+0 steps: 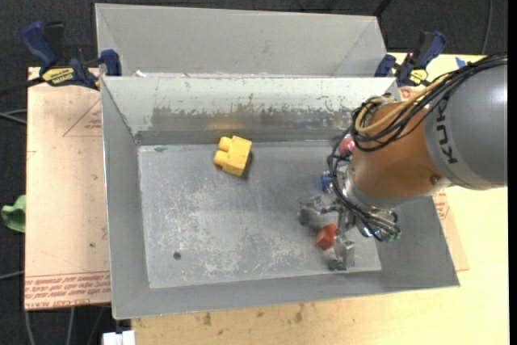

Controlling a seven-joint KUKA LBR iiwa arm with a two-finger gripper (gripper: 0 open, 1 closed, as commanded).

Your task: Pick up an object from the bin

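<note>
My gripper [327, 235] is low over the bin's floor at the front right, under the arm's orange cover. Its two grey fingers stand apart, one at the upper left [310, 216] and one at the lower right [343, 256]. A small red block [325, 238] lies on the floor between them, with a gap showing on each side. A yellow block [233, 155] with a notched top lies by itself near the back wall, left of the middle and far from the gripper.
A small reddish thing [347, 146] and a bit of blue [326, 183] peek out at the left edge of the orange cover; I cannot tell what they are. The arm covers the bin's right side. Bare floor stretches across the left and middle.
</note>
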